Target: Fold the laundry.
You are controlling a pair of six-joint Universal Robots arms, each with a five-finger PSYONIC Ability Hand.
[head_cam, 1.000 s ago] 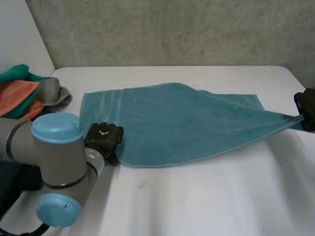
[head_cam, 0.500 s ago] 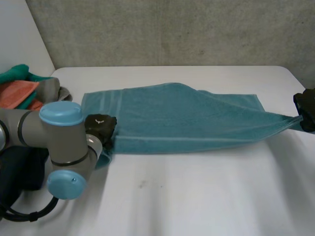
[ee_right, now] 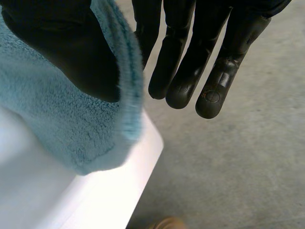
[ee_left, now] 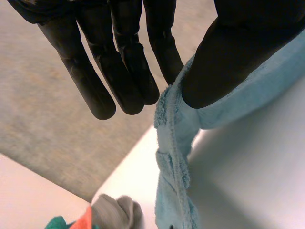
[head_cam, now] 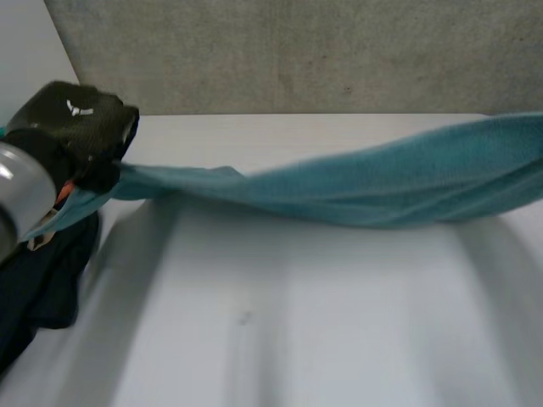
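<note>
A teal towel hangs stretched in the air above the white table, sagging a little between its two ends. My left hand is raised at the far left and holds the towel's left end. In the left wrist view the thumb pinches the towel against the straight fingers, and the rest of the cloth hangs down below the grip. In the right wrist view my right hand pinches the towel's other end between thumb and fingers, just past the table's right edge.
A pile of other laundry, grey, orange and green, lies at the table's back left corner. A dark shape sits below my left arm. The table's right edge drops to a grey floor. A concrete wall stands behind.
My left hand closed on the towel's left end and rose with it. The towel, mostly flat on the table a second ago with its right end already held up, now hangs stretched between both raised hands.
</note>
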